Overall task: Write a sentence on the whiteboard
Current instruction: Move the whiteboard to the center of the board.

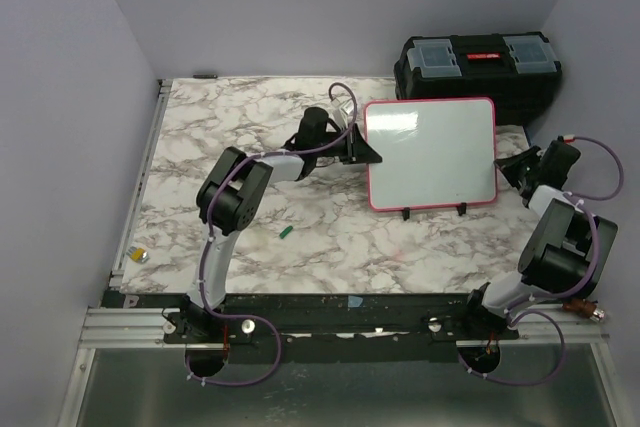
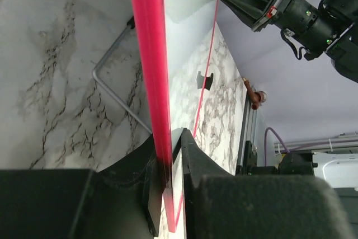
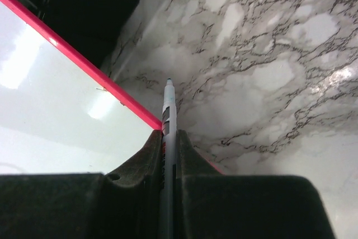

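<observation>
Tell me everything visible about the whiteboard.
The whiteboard is a glossy white rectangle with a thin pink-red frame, rounded corners and two small black clips on its near edge. Its face is blank. It seems propped at a tilt on a wire stand. The left gripper clamps its left edge; the marker in the right gripper is at its right edge, tip off the board.
</observation>
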